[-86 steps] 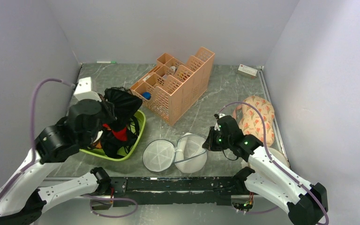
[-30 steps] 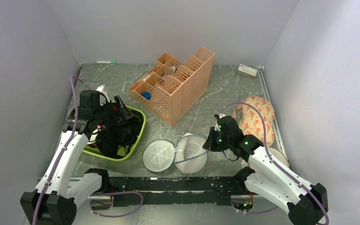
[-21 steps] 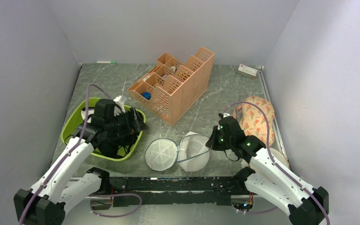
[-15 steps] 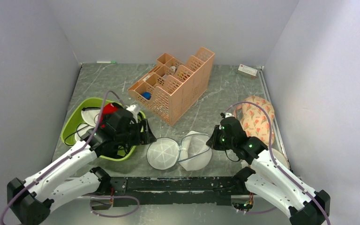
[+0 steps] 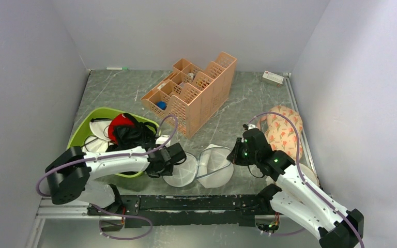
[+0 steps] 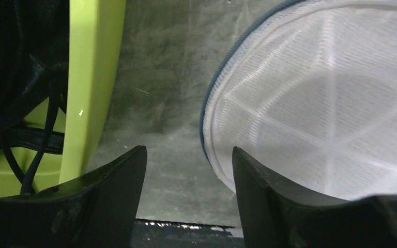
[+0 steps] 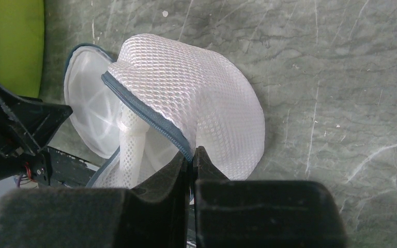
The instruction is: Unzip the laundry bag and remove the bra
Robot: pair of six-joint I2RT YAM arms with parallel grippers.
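The laundry bag [image 5: 214,165] lies unzipped near the front edge of the table, with its ribbed round lid [image 5: 182,173] flopped to the left. My right gripper [image 5: 233,155] is shut on the bag's grey-blue zipper edge [image 7: 150,116], holding the mesh body [image 7: 196,98] up. My left gripper [image 5: 178,156] hangs low at the lid's left rim. Its jaws [image 6: 187,170] are open, and the lid's edge [image 6: 212,139] sits just inside the right finger. The red bra [image 5: 120,125] lies in the green basin [image 5: 81,135], beside a black garment [image 5: 136,135].
An orange slotted organiser [image 5: 194,93] stands behind the bag. A flower-print cloth [image 5: 281,132] lies at the right, a small box [image 5: 272,78] at the back right, and a pen [image 5: 117,68] along the back wall. The basin rim [image 6: 90,93] is close on the left gripper's left.
My left arm swung from high above the green basin, rightwards and down to the lid, leaving the red bra and black garment in the basin; its jaws have widened. The right gripper kept its hold.
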